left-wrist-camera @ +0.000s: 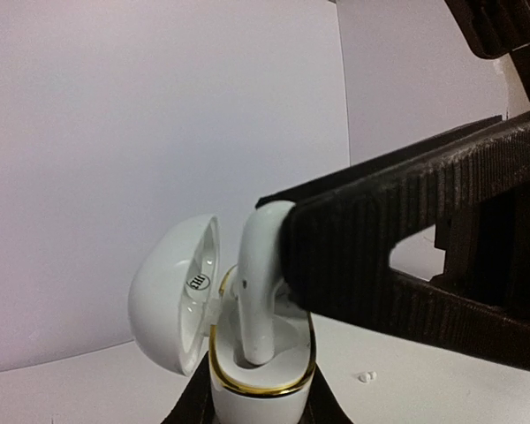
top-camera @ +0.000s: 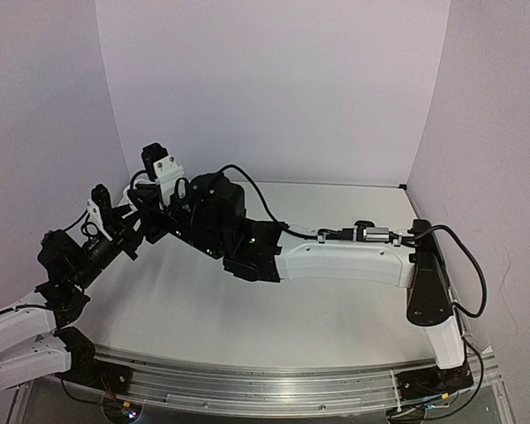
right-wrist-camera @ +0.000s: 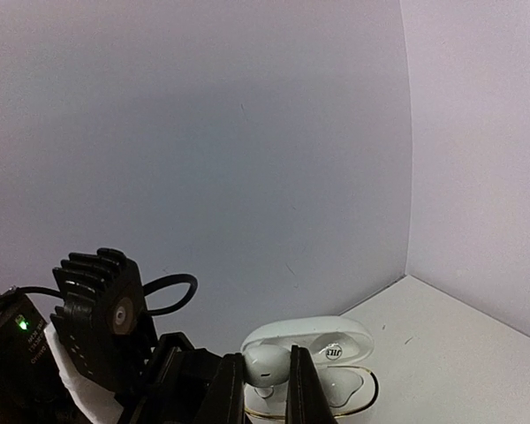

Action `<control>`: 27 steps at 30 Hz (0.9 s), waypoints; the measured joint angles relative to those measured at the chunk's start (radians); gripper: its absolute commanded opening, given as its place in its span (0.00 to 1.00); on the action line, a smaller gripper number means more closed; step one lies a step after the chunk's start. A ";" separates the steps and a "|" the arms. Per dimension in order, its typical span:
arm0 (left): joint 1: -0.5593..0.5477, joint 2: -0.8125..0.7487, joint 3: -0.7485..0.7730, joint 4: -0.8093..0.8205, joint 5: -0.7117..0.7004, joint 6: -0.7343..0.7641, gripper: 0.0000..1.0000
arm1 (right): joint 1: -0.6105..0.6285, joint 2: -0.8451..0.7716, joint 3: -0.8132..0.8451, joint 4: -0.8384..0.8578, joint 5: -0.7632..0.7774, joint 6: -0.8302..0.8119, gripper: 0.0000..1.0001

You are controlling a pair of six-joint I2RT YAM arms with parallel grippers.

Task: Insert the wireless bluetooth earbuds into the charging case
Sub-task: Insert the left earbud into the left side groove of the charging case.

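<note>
- A white earbud (left-wrist-camera: 258,291) stands stem-down in the open charging case (left-wrist-camera: 256,399), its head above the gold rim. It is judged to be partly inserted, not yet seated.
- The earbud's head is clenched by the right pincer (right-wrist-camera: 267,390), which reaches in from 3 o'clock in the left wrist view.
- The lid (left-wrist-camera: 172,305) is swung open at 9 o'clock of the earbud.
- The case is grasped at its base by the left pincer (left-wrist-camera: 261,415), apparently above the counter (top-camera: 247,309).
- Seating and release are left; whether the other socket is filled cannot be told.
- A tiny white item (left-wrist-camera: 367,377) lies on the counter at 4 o'clock of the case, too small to identify.
</note>
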 measured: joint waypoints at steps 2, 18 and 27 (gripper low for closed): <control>0.000 0.000 0.000 0.000 0.003 0.000 0.00 | 0.000 0.000 0.000 -0.005 0.003 -0.001 0.00; 0.000 -0.001 0.000 -0.018 0.025 -0.024 0.00 | 0.000 0.000 -0.028 0.007 0.009 -0.034 0.00; 0.002 -0.003 0.000 -0.053 0.040 -0.066 0.00 | 0.000 -0.008 -0.078 0.046 0.016 -0.074 0.09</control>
